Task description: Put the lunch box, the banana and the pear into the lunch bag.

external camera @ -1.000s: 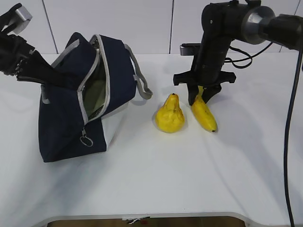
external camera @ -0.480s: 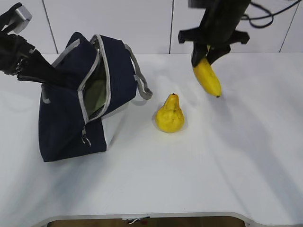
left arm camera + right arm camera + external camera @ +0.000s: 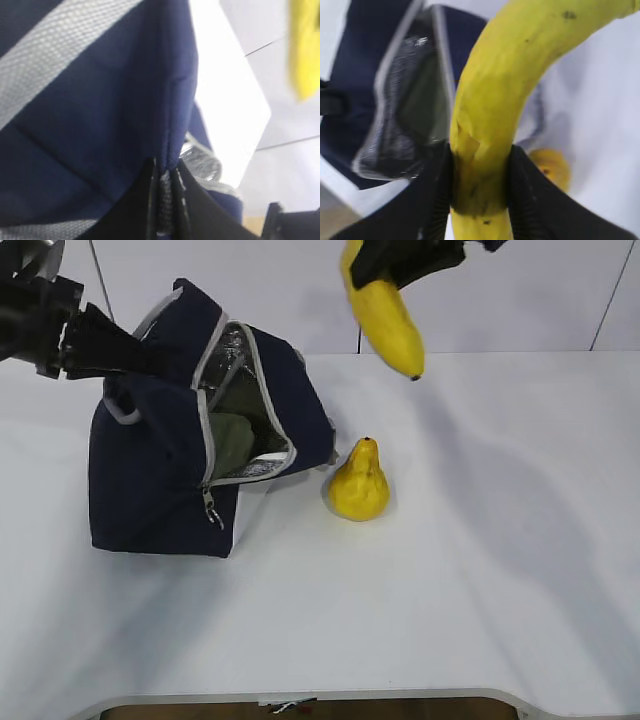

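The right pincer [image 3: 395,262] is raised at the top edge of the exterior view, above and to the right of the lunch bag [image 3: 165,490], clenched on the banana [image 3: 385,315] near its stem end. The banana hangs clear of the table [image 3: 480,570], long axis steeply tilted, dark tip pointing down and to the right. The left pincer [image 3: 95,340] reaches in from the left and grips the bag's upper fabric edge, clamped on a fold of navy cloth, with the zipped opening gaping toward the right. A green lunch box [image 3: 228,440] shows inside the opening. The pear [image 3: 359,483] stands upright on the table just right of the bag, stem up, directly below the banana.
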